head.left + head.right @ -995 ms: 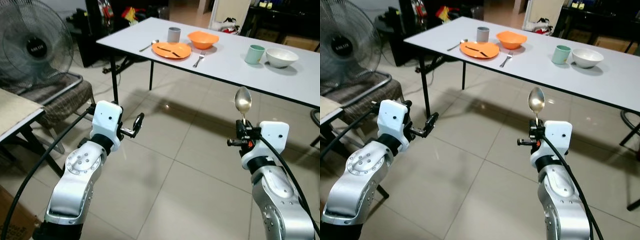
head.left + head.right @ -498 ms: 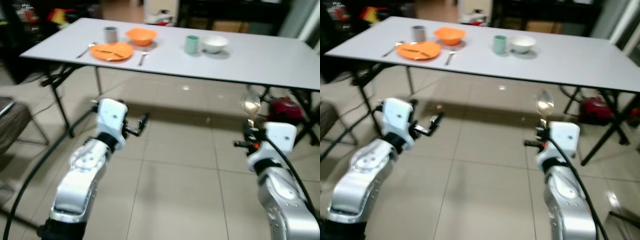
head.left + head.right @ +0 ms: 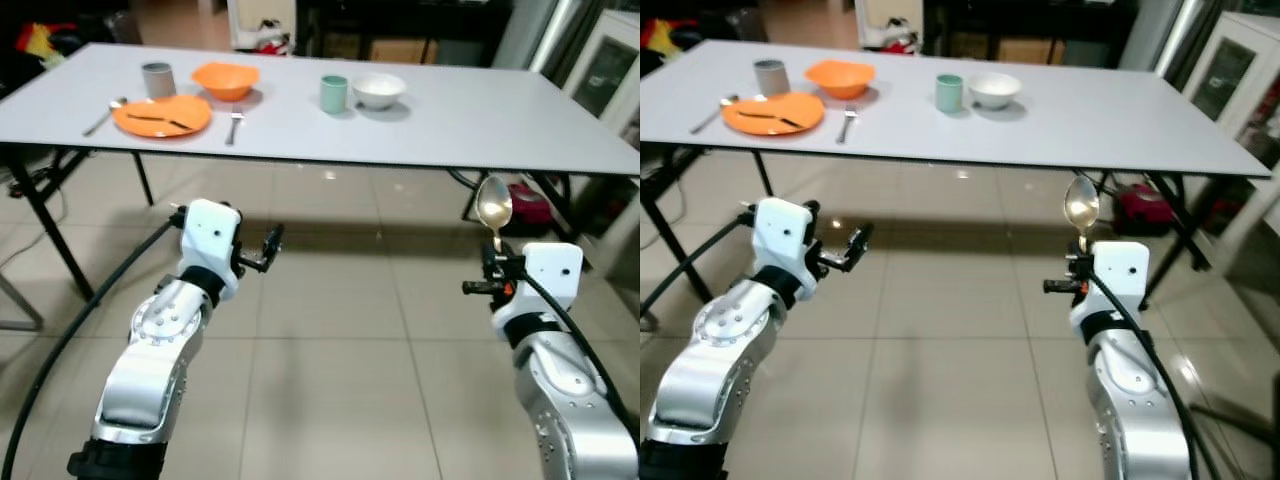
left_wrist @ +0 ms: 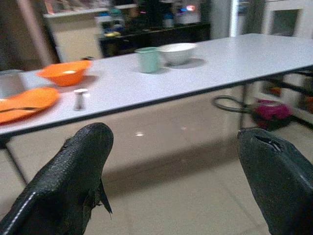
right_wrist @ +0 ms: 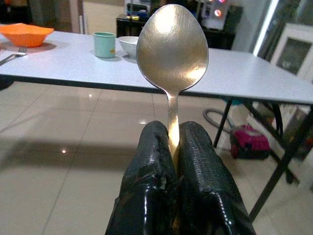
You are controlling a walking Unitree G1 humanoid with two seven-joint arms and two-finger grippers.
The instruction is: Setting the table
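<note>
Right gripper [image 3: 491,266] at right of frame, fingers pinched on upright spoon [image 3: 493,205], left gripper [image 3: 272,244] at centre left, fingers spread wide and empty, table [image 3: 450,110] across top with orange plate [image 3: 160,116], bowls, cups

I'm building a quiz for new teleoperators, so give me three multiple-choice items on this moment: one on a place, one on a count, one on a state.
1. Where is the green cup?
A. beside the white bowl
B. on the orange plate
C. on the floor

2. How many bowls stand on the table?
A. one
B. two
C. four

3. What is the right gripper doing?
A. open, holding nothing
B. shut on the spoon
C. gripping a fork

Answers: 1 A, cup and bowl stand side by side; 2 B, the orange bowl and the white one; 3 B, its fingers clamp the upright spoon's handle.
</note>
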